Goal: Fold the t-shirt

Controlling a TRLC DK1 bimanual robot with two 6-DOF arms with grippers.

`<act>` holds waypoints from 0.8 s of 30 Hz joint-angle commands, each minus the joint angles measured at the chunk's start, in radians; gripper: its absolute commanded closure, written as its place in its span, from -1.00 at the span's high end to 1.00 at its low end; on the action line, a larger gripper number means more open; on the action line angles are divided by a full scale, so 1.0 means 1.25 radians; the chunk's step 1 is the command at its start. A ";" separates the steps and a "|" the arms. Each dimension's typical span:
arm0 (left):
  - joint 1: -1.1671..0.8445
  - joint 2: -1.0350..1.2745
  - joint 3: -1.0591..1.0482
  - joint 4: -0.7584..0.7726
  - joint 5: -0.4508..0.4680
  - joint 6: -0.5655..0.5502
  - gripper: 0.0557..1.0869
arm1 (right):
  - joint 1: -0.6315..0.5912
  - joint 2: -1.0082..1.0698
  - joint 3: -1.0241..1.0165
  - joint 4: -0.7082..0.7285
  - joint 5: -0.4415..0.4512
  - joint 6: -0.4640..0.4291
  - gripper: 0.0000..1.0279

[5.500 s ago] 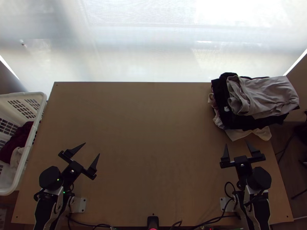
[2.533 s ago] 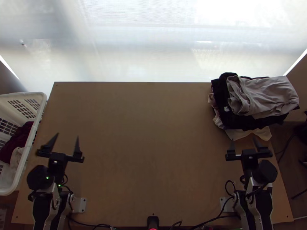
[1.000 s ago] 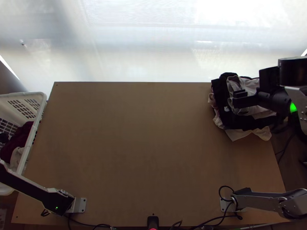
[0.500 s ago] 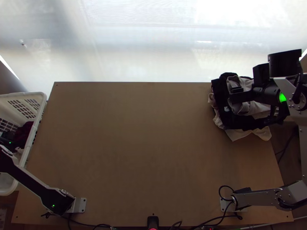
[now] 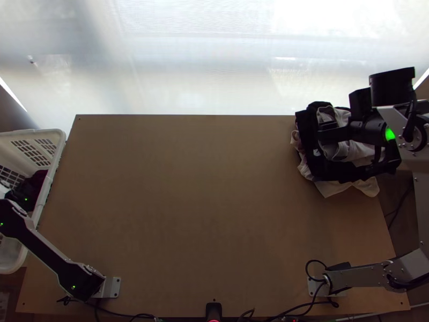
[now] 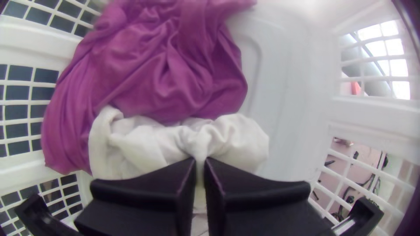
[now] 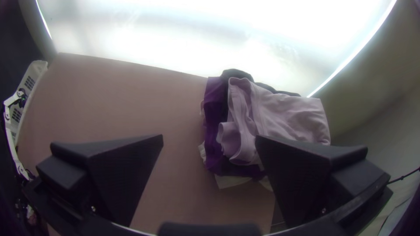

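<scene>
My left gripper (image 5: 24, 197) is inside the basket at the table's left side. In the left wrist view, my left gripper (image 6: 200, 161) has its fingers shut on a bunched white cloth (image 6: 236, 135), with a ridge of it pinched between them. A crumpled magenta cloth (image 6: 170, 65) lies against the white one in the basket. My right gripper (image 5: 333, 131) hangs over the clothes stack at the table's far right. Seen from the right wrist, my right gripper (image 7: 209, 135) stands wide open with nothing between its fingers.
The white basket (image 5: 60, 140) has lattice walls around the left gripper. Folded clothes (image 5: 308, 161) are stacked on the far right corner, with a light grey garment (image 7: 288, 113) on top. Bare tabletop (image 5: 204, 204) stretches between the arms.
Both arms have swung away from near their bases: the left one outward into the basket, the right one up over the stack. Lately the right gripper has shifted slightly left.
</scene>
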 commanded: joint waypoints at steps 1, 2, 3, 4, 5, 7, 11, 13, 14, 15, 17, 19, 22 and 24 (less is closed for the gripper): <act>0.013 -0.041 0.000 -0.080 0.053 -0.003 -0.92 | 0.005 0.003 -0.010 0.001 0.001 -0.001 0.91; 0.019 -0.060 -0.001 -0.096 0.075 -0.008 -0.92 | 0.006 0.003 -0.015 0.001 0.000 -0.001 0.91; 0.025 -0.082 -0.001 -0.107 0.100 -0.016 -0.92 | 0.010 0.003 -0.016 0.001 0.000 -0.001 0.91; 0.030 -0.108 -0.001 -0.115 0.123 -0.026 -0.92 | 0.014 0.003 -0.016 0.001 0.000 -0.001 0.91; 0.034 -0.140 -0.001 -0.128 0.150 -0.033 -0.92 | 0.016 0.003 -0.016 0.001 0.000 -0.001 0.91; 0.030 -0.222 0.000 -0.177 0.203 -0.048 -0.92 | 0.024 0.003 -0.015 0.001 0.000 -0.002 0.91; 0.003 -0.444 -0.005 -0.257 0.301 -0.070 -0.92 | 0.033 0.000 -0.012 0.001 0.000 -0.001 0.91; -0.013 -0.542 -0.005 -0.257 0.325 -0.089 -0.91 | 0.033 -0.002 -0.017 0.001 0.000 0.002 0.91; -0.022 -0.581 -0.006 -0.263 0.341 -0.092 -0.90 | 0.033 -0.002 -0.021 0.001 0.000 0.002 0.91; -0.032 -0.624 -0.005 -0.276 0.354 -0.094 -0.89 | 0.033 -0.002 -0.025 -0.001 0.000 0.003 0.91; -0.055 -0.699 -0.006 -0.304 0.363 -0.096 -0.87 | 0.035 -0.004 -0.025 0.001 0.000 0.002 0.91; -0.082 -0.779 -0.006 -0.320 0.364 -0.108 -0.84 | 0.035 -0.008 -0.022 0.001 0.000 0.001 0.91; -0.122 -0.893 -0.007 -0.322 0.365 -0.139 -0.84 | 0.030 -0.027 -0.039 0.001 0.000 0.001 0.91; -0.167 -0.966 -0.014 -0.334 0.365 -0.172 -0.81 | 0.018 -0.050 -0.069 0.001 0.000 0.001 0.91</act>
